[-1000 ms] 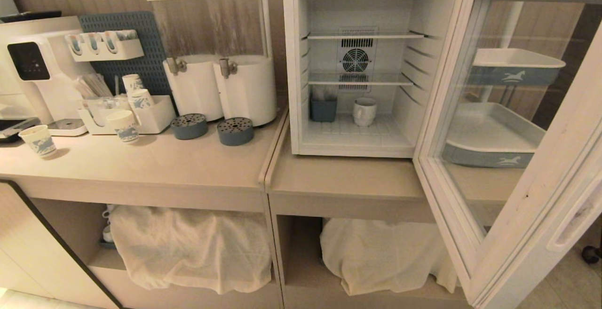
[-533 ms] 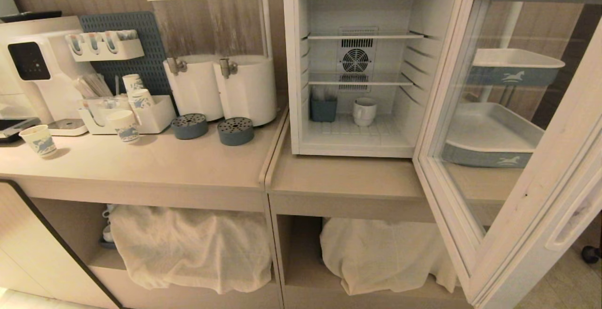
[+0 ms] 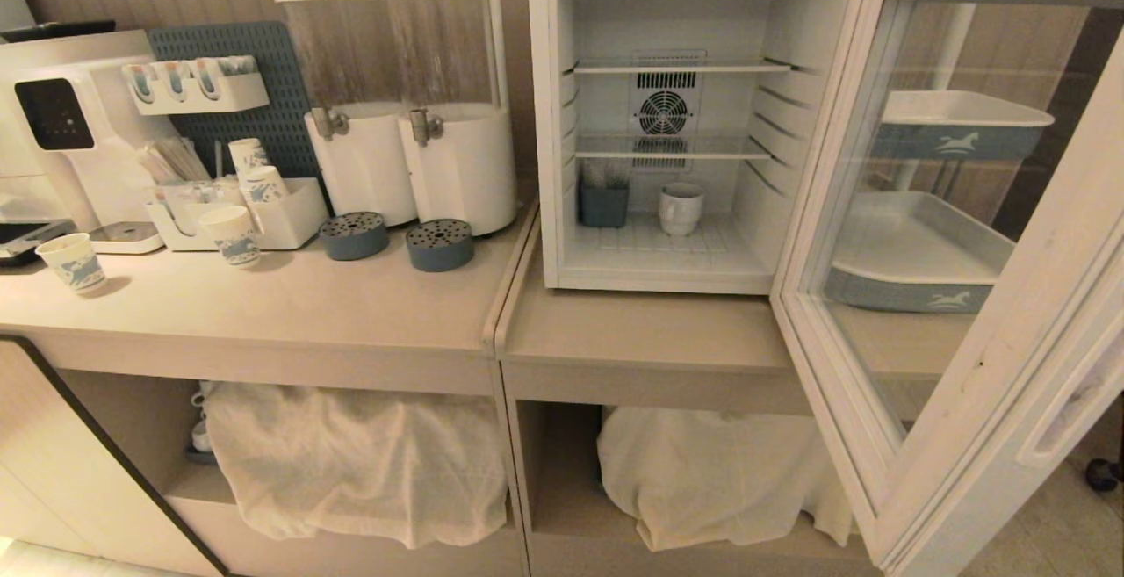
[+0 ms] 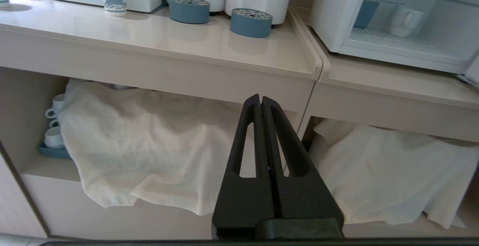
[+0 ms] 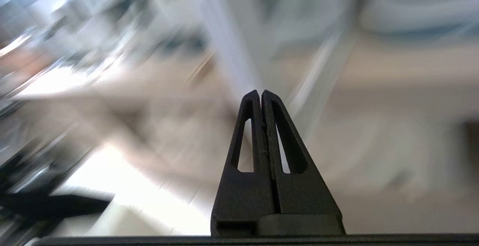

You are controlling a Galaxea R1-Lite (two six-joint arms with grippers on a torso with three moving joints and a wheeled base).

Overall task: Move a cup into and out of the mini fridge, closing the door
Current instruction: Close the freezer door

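The white mini fridge (image 3: pixel 549 120) stands on the right counter with its glass door (image 3: pixel 966 278) swung wide open toward me on the right. Inside, on the fridge floor, the small white cup (image 3: pixel 680 208) sits upright, right of a blue-grey holder (image 3: pixel 603 205). The cup (image 4: pixel 404 21) also shows in the left wrist view. My left gripper (image 4: pixel 261 98) is shut and empty, low in front of the cabinet shelves. My right gripper (image 5: pixel 261 93) is shut and empty too, with a smeared scene behind it. Neither arm appears in the head view.
Two tall drink dispensers (image 3: pixel 413 103) with blue drip discs (image 3: pixel 439 245) stand left of the fridge. Printed paper cups (image 3: pixel 230 234) and a white machine (image 3: pixel 61 120) sit further left. White cloths (image 3: pixel 351 463) drape the lower shelves. Stacked trays (image 3: pixel 922 252) show through the door glass.
The head view is unchanged: cup, fridge and open door stay put. The right wrist view is smeared by motion, so the right arm is moving.
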